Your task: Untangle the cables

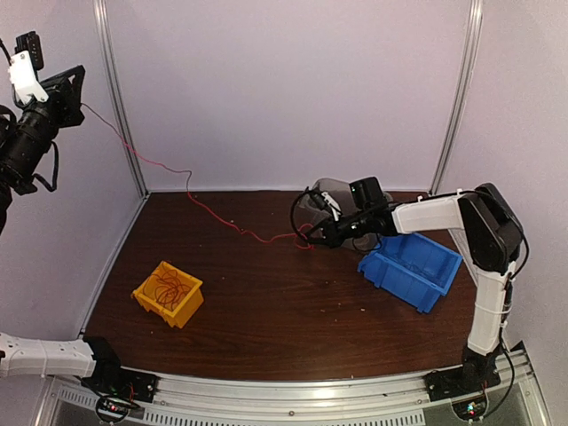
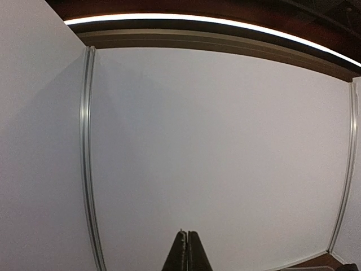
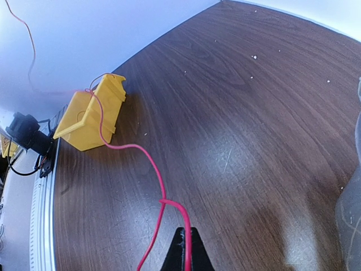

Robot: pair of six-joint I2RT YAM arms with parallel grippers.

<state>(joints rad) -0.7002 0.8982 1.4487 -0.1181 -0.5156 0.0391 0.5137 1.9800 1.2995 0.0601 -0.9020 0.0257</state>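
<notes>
One thin red cable stretches across the scene between my two grippers. My left gripper is raised high at the far left, shut on the cable's upper end. In the left wrist view the closed fingertips face only the white wall. My right gripper is low over the brown table, shut on the cable's other end. In the right wrist view the red cable has a small kink just ahead of the right gripper. More red wires lie looped in a yellow bin. No yellow or blue cable shows.
A blue bin stands on the table under the right arm. A clear grey container sits behind the right gripper and shows at the right wrist view's edge. The yellow bin stands at front left. White walls enclose the table.
</notes>
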